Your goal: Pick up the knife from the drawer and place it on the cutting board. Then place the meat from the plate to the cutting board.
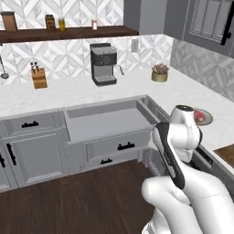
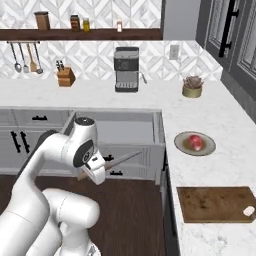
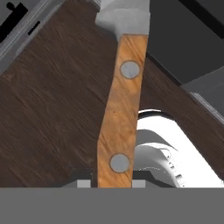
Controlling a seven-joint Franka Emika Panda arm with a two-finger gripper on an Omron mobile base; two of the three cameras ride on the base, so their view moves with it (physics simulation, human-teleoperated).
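We can read no text, label, brand, number or sign on anything in these three views.

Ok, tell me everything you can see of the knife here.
The knife has a brown wooden handle with two grey rivets and a long grey blade. The gripper is shut on the handle's end. In the right base view it hangs in the air by the arm, blade pointing towards the open drawer, above the dark wood floor.
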